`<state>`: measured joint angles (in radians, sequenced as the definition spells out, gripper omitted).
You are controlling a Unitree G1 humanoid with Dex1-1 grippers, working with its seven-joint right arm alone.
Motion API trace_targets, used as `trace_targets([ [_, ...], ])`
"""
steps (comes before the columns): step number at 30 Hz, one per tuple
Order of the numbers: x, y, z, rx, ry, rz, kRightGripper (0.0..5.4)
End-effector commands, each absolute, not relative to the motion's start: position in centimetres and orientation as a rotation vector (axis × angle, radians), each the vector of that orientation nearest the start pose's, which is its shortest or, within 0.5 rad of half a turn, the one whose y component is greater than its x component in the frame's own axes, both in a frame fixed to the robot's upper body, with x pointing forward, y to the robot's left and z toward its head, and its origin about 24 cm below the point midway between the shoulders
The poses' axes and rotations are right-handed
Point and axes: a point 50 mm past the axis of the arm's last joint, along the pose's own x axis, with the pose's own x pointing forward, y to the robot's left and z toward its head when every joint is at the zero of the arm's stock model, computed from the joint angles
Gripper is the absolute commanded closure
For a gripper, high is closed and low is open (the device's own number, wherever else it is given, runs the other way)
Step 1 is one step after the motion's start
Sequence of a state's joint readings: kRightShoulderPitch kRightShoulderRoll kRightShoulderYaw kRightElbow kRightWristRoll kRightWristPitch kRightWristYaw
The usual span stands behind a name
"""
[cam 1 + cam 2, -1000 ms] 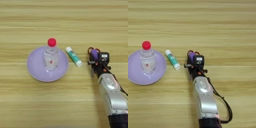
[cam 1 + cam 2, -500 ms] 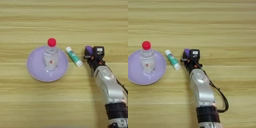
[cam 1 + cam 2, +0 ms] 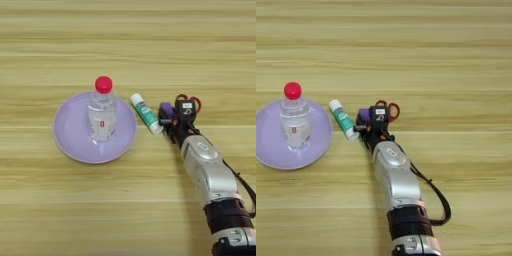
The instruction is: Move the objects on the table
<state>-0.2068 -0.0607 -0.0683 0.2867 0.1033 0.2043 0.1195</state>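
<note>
A clear bottle (image 3: 102, 114) with a red cap is seen standing upright on a lilac plate (image 3: 70, 142) on the wooden tabletop (image 3: 128, 45). Just to the right of the plate, a glue stick (image 3: 146, 114) is laid flat at a slant. The gripper (image 3: 169, 116) is positioned right beside the glue stick's lower end, with a small purple block (image 3: 166, 109) at its tip; the block is part of the gripper's finger, and whether the fingers are clamped on anything cannot be told. The red scissors (image 3: 389, 109) are partly hidden behind the gripper. Little room is left between the block and the glue stick, so the stick could be nudged and rolled toward the plate if the arm is carried further left.
</note>
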Motion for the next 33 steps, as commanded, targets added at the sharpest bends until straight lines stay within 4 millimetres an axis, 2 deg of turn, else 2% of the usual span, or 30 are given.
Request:
trace_targets([
  [1, 30.4, -15.4, 3.5, 0.057, 0.185, 0.119, 3.99],
  [2, 30.4, -15.4, 3.5, 0.055, 0.187, 0.119, 3.99],
  [10, 30.3, -15.6, 3.7, 0.028, 0.170, 0.098, 2.74],
  [11, 30.2, -15.7, 3.8, 0.017, 0.159, 0.090, 2.74],
  [18, 30.0, -16.9, 5.3, -0.115, 0.057, 0.008, 1.82],
  [33, 29.1, -17.2, 6.6, -0.160, -0.021, 0.000, 0.48],
])
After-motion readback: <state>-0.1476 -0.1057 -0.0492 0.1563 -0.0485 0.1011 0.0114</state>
